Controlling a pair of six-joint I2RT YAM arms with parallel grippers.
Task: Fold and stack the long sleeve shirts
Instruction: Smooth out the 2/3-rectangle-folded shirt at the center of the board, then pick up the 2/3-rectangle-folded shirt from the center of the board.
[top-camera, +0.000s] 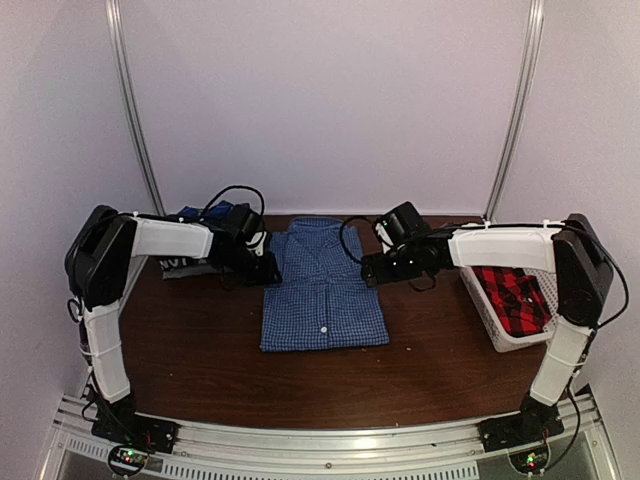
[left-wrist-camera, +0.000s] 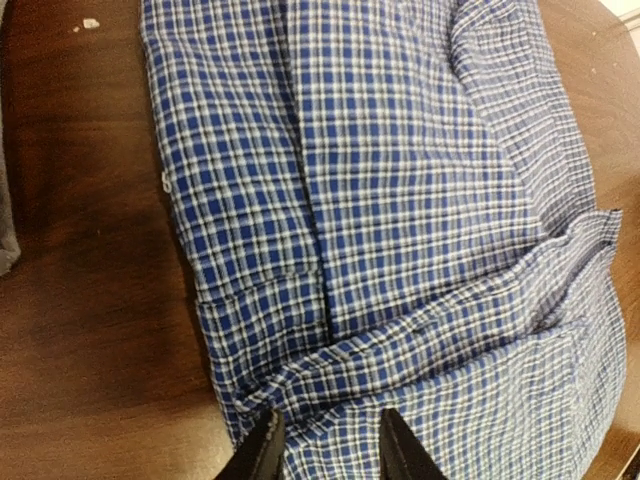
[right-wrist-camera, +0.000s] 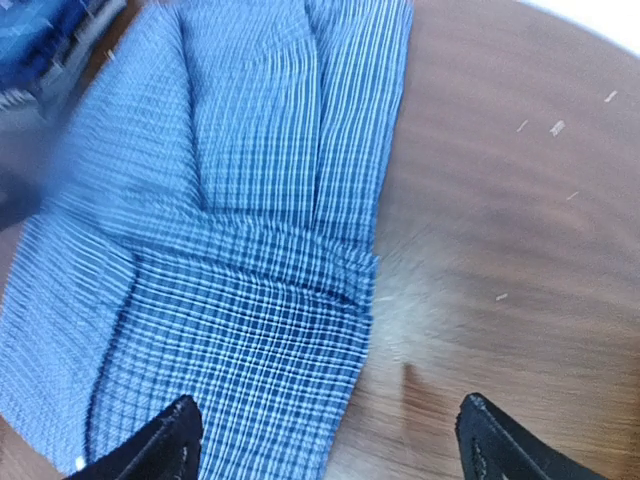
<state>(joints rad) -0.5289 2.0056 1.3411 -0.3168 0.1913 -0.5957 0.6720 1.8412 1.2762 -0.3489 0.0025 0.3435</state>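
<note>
One blue check shirt (top-camera: 322, 290), folded flat on the surface (top-camera: 180, 340). Left end effector (left-wrist-camera: 330, 425) narrowly parted at its edge; right end effector (right-wrist-camera: 330, 405) wide, empty. Handles soft, limp; best pinched at doubled corners.

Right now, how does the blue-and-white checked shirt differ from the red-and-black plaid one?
The blue-and-white checked shirt lies in the middle of the table; the red-and-black plaid shirt sits in the white basket on the right. The blue-and-white checked shirt is folded into a flat rectangle; the red-and-black plaid shirt looks bunched, not neatly folded. Both are checked cloth.
</note>
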